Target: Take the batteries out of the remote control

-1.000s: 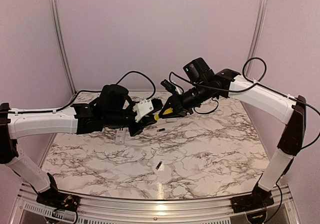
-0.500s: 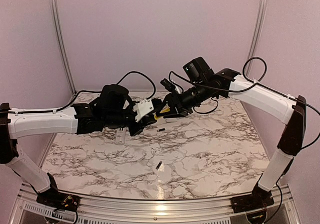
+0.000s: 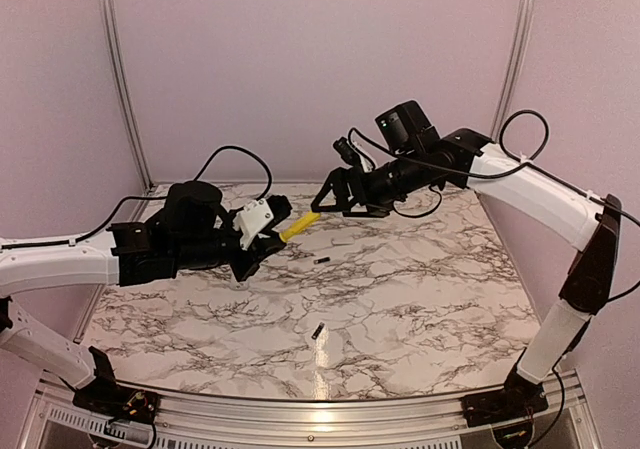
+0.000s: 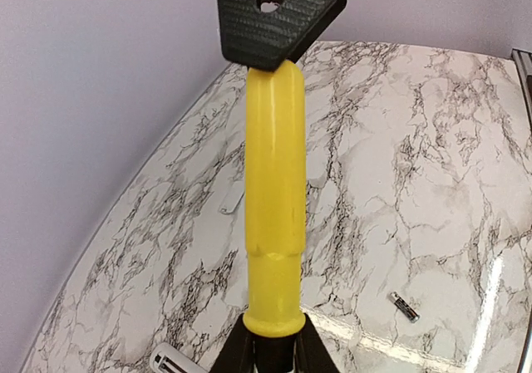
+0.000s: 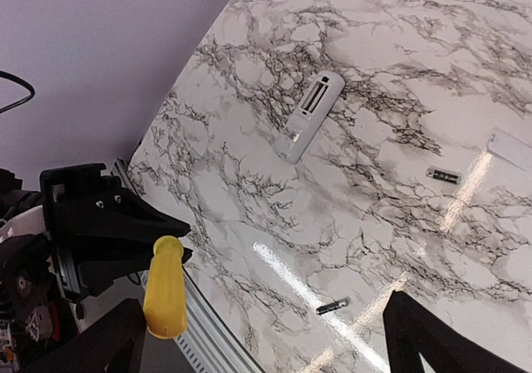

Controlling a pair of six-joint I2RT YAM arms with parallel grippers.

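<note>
At the left of the overhead view, the left fingers are clamped on the dark neck of a yellow plastic-handled screwdriver. It is held above the marbled white worktop with the handle pointed toward the right of the frame. Just past the handle's butt, near the centre of that view, the right fingers are spread wide apart and nothing is gripped between them. One of them is seen at the top of the left wrist view, close over the handle's end; contact cannot be confirmed.

In the right wrist view, the slim white plastic remote control is seen lying flat on the worktop in the upper centre, well apart from both arms, its slotted face up. Whether the recess is empty is too small to tell. Two small dark cylindrical batteries lie loose on the worktop, one at lower centre and the other battery at the right.

The unloading itself is judged done, and the step in hand is judged to be the handling of the tool. The next move calls for the screwdriver to be set down on a bare patch, clear of batteries and remote.
</note>
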